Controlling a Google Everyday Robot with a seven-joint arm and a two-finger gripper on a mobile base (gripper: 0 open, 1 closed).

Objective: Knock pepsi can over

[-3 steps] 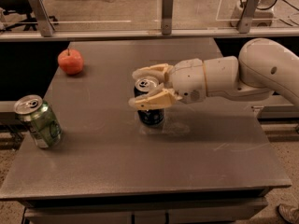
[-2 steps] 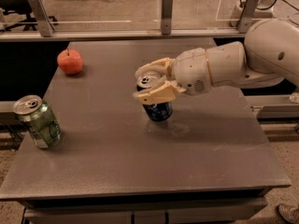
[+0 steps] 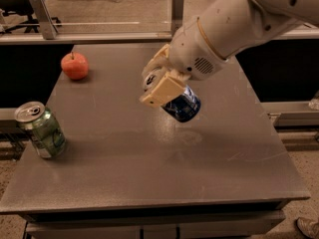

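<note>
In the camera view, the dark blue aluminium pepsi can [image 3: 182,105] is seen clamped between the closed-in jaws of the cream two-finger gripper [image 3: 160,81]. It is held over the middle of the grey table [image 3: 149,178]. Its long axis is tipped steeply, with the silver top to the upper left.

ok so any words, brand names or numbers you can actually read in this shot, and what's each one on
None can be read.
pepsi can, held tilted in the gripper over the middle of the table: only dark blue with pale marks, no legible lettering.
green can, front left: print too blurred to read.
apple: no text.
</note>
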